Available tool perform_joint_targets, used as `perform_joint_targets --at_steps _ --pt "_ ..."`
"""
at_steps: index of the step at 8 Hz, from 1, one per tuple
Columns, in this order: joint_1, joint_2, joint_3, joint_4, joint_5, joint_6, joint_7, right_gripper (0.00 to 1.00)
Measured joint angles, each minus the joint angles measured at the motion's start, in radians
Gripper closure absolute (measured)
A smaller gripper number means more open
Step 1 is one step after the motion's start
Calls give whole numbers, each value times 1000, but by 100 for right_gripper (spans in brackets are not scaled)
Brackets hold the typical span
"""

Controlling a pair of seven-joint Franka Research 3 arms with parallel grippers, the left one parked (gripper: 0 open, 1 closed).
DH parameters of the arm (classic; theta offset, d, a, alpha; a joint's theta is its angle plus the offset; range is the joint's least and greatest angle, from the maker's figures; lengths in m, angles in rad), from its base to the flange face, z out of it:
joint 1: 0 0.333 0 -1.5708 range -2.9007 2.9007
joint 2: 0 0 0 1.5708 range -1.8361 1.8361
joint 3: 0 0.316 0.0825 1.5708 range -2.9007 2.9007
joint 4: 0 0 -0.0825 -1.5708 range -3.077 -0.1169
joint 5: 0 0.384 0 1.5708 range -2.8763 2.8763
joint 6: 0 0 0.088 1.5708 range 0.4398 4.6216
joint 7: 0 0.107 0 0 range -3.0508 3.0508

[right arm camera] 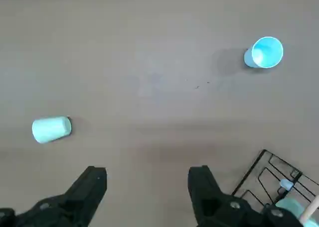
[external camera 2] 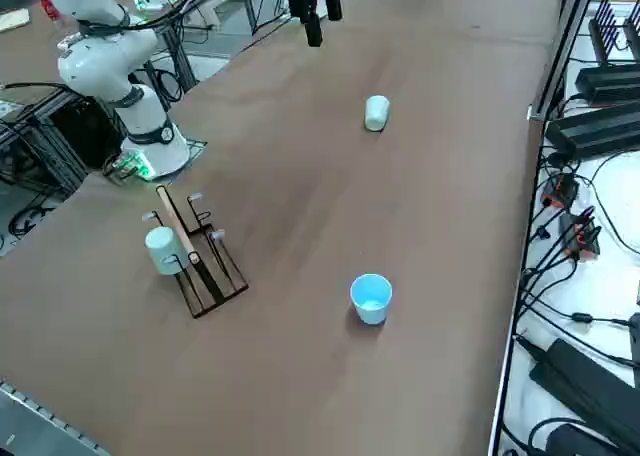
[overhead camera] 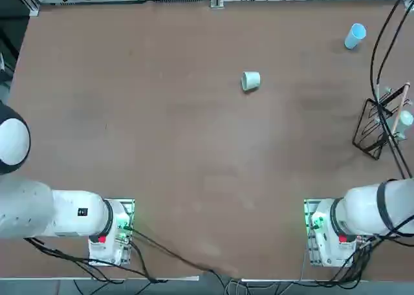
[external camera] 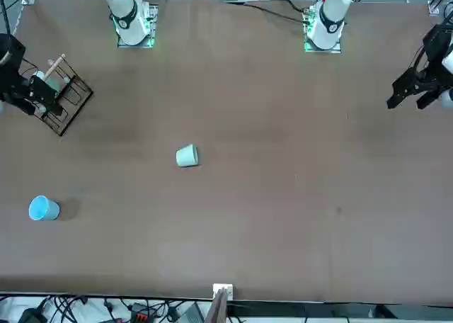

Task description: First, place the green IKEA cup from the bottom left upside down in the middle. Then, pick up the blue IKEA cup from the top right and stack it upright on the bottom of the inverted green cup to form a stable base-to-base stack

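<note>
Open and empty, the right gripper (right arm camera: 147,187) hangs high over the table (overhead camera: 162,146). Green cup (right arm camera: 51,129) lies on its side mid-table; blue cup (right arm camera: 264,52) stands upright beyond the rack (right arm camera: 279,179). Step one seems pending: grasp the green cup and set it upside down.

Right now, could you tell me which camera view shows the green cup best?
The right wrist view: the green IKEA cup appears largest there, plainly lying on its side on the table. The top, front and right side views show it smaller, also tipped over, well away from the blue IKEA cup.

Right tool (right arm camera: 147,184) hangs high over the table — fingers spread wide, empty
</note>
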Motion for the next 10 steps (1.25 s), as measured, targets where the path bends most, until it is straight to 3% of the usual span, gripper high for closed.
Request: perform_joint_targets --at_steps 5,10 --pt "24 8 16 -4 0 -4 -67 0" --pt "40 53 75 -5 0 -3 -117 0"
